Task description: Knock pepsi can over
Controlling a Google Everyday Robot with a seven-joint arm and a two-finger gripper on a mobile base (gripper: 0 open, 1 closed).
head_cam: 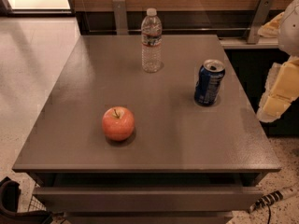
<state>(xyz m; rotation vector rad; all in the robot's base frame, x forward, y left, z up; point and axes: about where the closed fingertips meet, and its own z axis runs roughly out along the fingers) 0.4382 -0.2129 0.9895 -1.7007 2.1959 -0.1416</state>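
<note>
The pepsi can (209,83) is dark blue with a silver top and stands upright on the right part of the grey table (154,143). My gripper (276,99), white and yellowish, hangs at the right edge of the view, just beyond the table's right side. It is to the right of the can, a short way from it and not touching it.
A clear plastic water bottle (151,41) stands upright at the back middle of the table. A red apple (118,123) lies front left of centre. A wooden wall panel and a ledge run behind the table. A drawer front shows below the table's front edge.
</note>
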